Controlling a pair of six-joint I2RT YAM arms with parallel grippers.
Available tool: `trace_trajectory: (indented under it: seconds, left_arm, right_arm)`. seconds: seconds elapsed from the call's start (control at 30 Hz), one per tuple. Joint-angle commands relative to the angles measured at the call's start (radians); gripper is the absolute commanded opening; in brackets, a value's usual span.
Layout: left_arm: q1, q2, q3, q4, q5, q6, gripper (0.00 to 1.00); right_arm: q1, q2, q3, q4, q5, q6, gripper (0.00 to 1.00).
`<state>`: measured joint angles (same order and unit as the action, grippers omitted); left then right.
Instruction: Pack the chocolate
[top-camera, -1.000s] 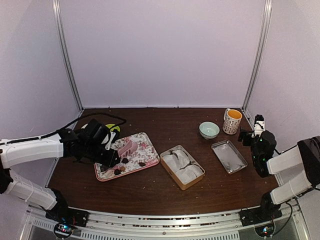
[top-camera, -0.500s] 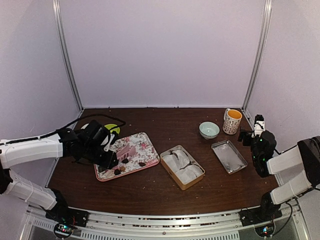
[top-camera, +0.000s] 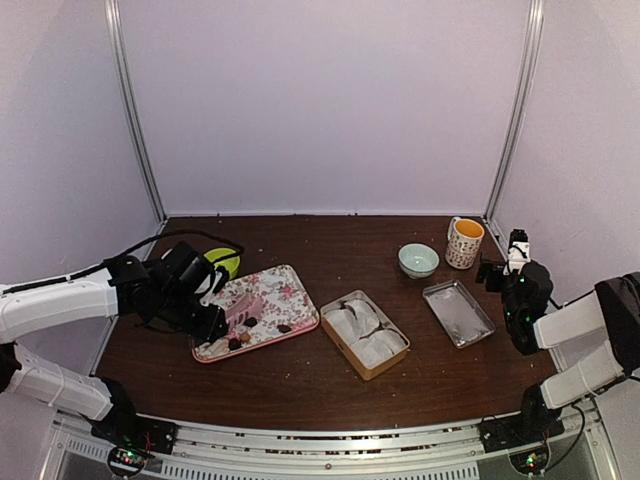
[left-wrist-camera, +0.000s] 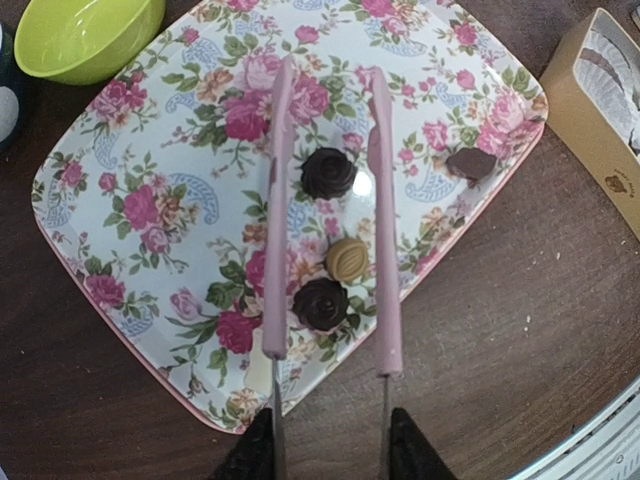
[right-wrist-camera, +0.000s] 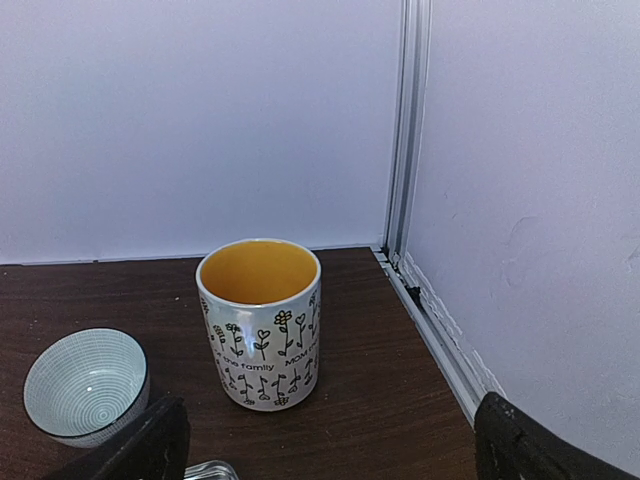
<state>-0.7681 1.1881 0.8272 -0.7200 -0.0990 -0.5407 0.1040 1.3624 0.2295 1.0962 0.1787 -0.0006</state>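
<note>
The chocolate lies on a floral tray (left-wrist-camera: 150, 200) (top-camera: 285, 285): a dark piece (left-wrist-camera: 328, 172), a tan piece (left-wrist-camera: 347, 259), a second dark piece (left-wrist-camera: 320, 303), and a third dark one (left-wrist-camera: 470, 163) off to the right. My left gripper (left-wrist-camera: 335, 458) (top-camera: 212, 322) is shut on the handle end of pink tongs (left-wrist-camera: 382, 220). The tong arms stand apart, straddling the first three pieces without squeezing any. A brown box (top-camera: 364, 333) (left-wrist-camera: 600, 110) lined with white paper cups sits right of the tray. My right gripper (right-wrist-camera: 330, 462) (top-camera: 503, 265) is open and empty at the far right.
A green bowl (left-wrist-camera: 85, 35) (top-camera: 225, 262) stands behind the tray's left corner. A flowered mug (right-wrist-camera: 260, 320) (top-camera: 464, 242) and a small pale bowl (right-wrist-camera: 85, 385) (top-camera: 418, 260) sit at the back right. A metal tray (top-camera: 458, 313) lies before them.
My left gripper has drawn back a little toward the left, carrying the tongs over the tray's near part. The right arm has stayed still.
</note>
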Motion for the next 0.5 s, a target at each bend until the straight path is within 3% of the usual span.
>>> trace_trajectory:
  seconds: [0.0, 0.47]
  left_arm:
    - [-0.006, -0.016, 0.017, -0.012, -0.008, -0.014, 0.37]
    - [-0.007, 0.012, 0.004, -0.02, 0.008, -0.025, 0.37]
  right_arm:
    - [-0.007, -0.004, 0.014, 0.004, -0.004, 0.002, 1.0]
    - [-0.007, -0.005, 0.014, 0.004, -0.004, 0.002, 1.0]
